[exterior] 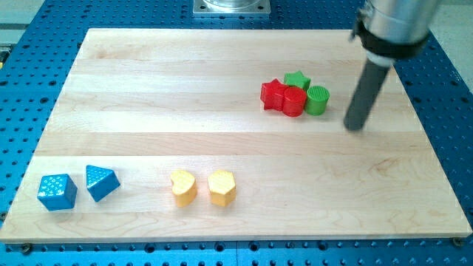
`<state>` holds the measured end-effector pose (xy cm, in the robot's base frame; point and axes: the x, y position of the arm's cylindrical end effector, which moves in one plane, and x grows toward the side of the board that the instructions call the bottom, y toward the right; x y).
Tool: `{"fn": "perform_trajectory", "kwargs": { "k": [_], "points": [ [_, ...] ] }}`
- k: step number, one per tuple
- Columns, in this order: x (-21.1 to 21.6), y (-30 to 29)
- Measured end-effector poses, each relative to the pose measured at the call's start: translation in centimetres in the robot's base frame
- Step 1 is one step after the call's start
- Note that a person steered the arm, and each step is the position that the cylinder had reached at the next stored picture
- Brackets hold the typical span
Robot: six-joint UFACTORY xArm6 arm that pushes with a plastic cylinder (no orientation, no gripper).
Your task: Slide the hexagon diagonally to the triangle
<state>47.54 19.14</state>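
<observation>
Look at the wooden worktop (pixel 222 111) in front of you. The yellow hexagon (pixel 222 188) sits near the view's bottom, a little left of the middle. Just beside it, on its left, is another yellow block (pixel 182 188) with a rounded, lumpy shape; there is a small gap between them.

The blue triangle (pixel 100 182) is farther to the view's left, also near the bottom. A blue cube (pixel 57 192) sits just beside it, at the bottom left corner.

Up in the view's right half you see a tight bunch of four blocks that touch each other. There is a red star (pixel 273 94), a red round block (pixel 294 102), a green star (pixel 297 80) and a green round block (pixel 317 100).

Your arm has no hand, only a dark rod, so there is nothing to open, clench or grasp with. My tip (pixel 355 127) rests on the worktop, near the green round block, on its right side, and does not touch it. It is well apart from the yellow hexagon and from the blue triangle, which both lie far down toward the view's bottom left.
</observation>
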Motion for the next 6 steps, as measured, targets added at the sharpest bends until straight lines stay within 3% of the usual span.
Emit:
{"fn": "perform_trajectory", "kwargs": {
  "k": [1,2,3,4,6],
  "points": [
    [11.7,-9.1],
    [12.6,-21.3],
    [9.5,-22.7],
    [2.1,-20.3],
    [0.1,-27.9]
  ]
}}
